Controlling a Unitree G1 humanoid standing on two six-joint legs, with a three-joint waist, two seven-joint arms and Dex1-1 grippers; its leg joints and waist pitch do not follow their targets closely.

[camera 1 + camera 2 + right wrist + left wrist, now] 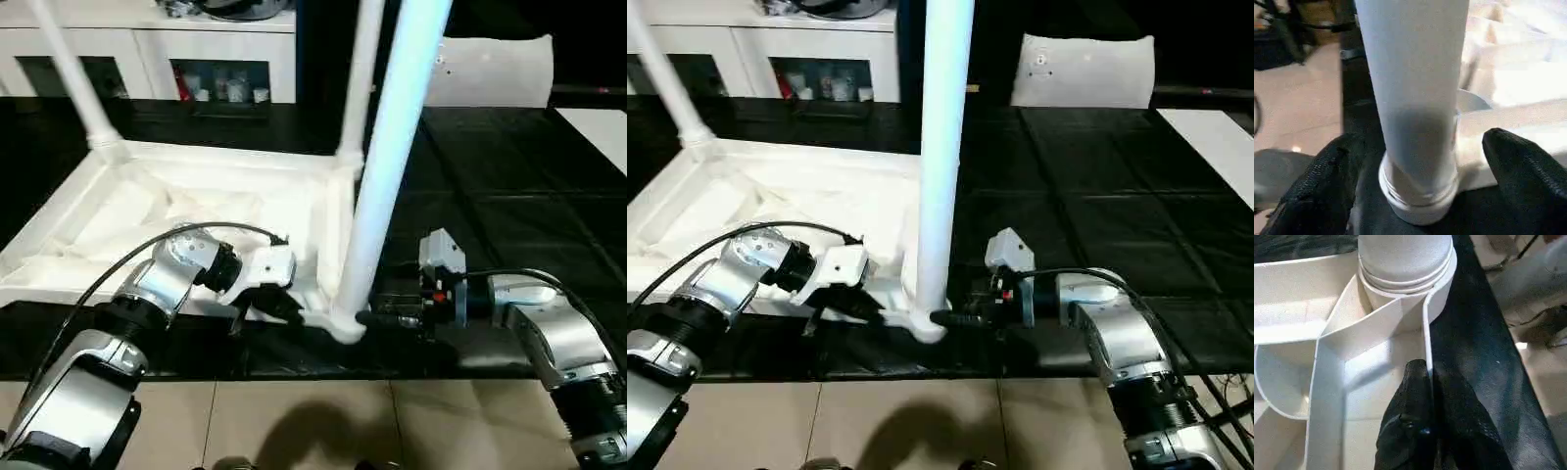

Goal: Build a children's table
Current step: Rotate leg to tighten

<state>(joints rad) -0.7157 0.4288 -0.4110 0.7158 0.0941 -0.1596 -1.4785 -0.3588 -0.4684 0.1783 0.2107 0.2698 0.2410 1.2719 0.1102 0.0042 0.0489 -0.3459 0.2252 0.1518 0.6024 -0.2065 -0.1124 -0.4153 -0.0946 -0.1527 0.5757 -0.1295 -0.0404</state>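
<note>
Upside down on the black table lies the children's table top, ribbed underside up, spreading from the centre out toward nine o'clock in the head view. Three legs planted in corner sockets: far-left leg rising at eleven o'clock, far-right leg at twelve, and the near-right leg standing tall at dead centre, seated in its round socket at the near corner. Left gripper pressed in at nine o'clock of that socket, black fingers squeezed together on the thin white rim wall of the top (seen edge-on in the wrist view, pinched between the pads). Right gripper reaching in from three o'clock, fingers spread wide either side of the near-right leg's base, flanking it without touching. White cabinet along the far edge at eleven o'clock, a white cushion-like block at one o'clock.
</note>
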